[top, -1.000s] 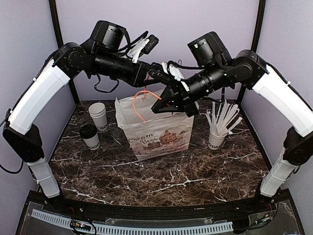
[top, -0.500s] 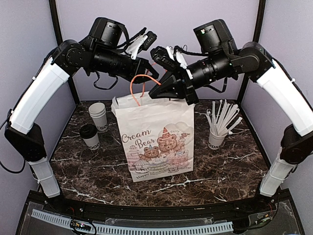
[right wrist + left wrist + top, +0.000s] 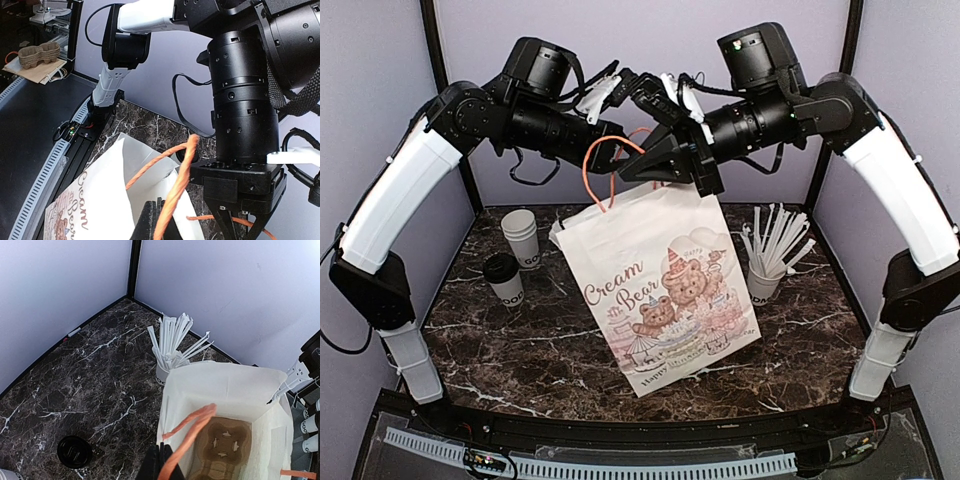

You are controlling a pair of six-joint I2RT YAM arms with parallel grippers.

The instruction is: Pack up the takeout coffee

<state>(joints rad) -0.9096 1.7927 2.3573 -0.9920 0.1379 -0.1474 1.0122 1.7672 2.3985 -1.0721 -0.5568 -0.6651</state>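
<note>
1. At nine o'clock on the table point(image 3: 550, 370), the takeout coffee point(image 3: 503, 275) stands upright, lid on, apart from the paper bag point(image 3: 660, 285).
2. My left gripper point(image 3: 158, 465) is clamped tight on its orange handle point(image 3: 192, 432).
3. My right gripper point(image 3: 159, 220) pinches the other handle point(image 3: 175, 205); the bag hangs tilted.

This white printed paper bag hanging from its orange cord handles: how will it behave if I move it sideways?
Probably floppy: the white printed paper bag hangs tilted. Likely light and apt to sway, since only a brown cardboard cup carrier shows inside. The thin orange cord handles may twist.
</note>
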